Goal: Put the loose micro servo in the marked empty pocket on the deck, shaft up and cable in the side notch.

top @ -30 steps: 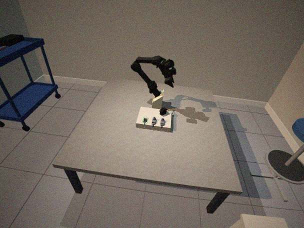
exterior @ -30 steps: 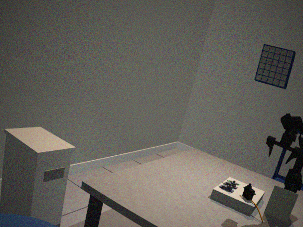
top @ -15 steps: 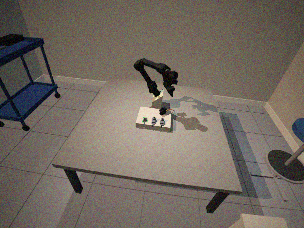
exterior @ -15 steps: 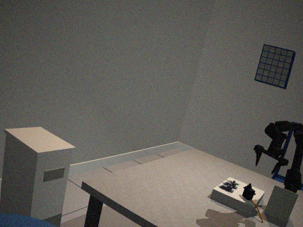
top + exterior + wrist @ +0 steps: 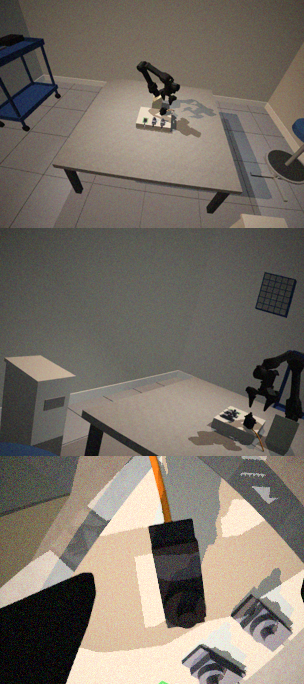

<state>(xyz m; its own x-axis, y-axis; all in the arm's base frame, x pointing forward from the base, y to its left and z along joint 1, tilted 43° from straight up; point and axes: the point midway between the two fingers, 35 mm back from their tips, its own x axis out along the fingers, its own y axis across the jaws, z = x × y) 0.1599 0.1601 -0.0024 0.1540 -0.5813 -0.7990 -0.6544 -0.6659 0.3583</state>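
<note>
The loose black micro servo is on the back part of the white deck, away from the pocket. In the exterior view its narrow end points up; its exact tilt is unclear. Its orange cable runs out over the deck's edge. The green-marked pocket is empty, at one end of a row with two seated servos. My gripper is open and empty, above the loose servo, its fingers pointing down. In the wrist view the servo shows between the spread fingers.
A beige slanted block stands behind the deck, close to the arm's base. The deck rests on the table. A blue cart stands on the floor at the left, and a stool at the right.
</note>
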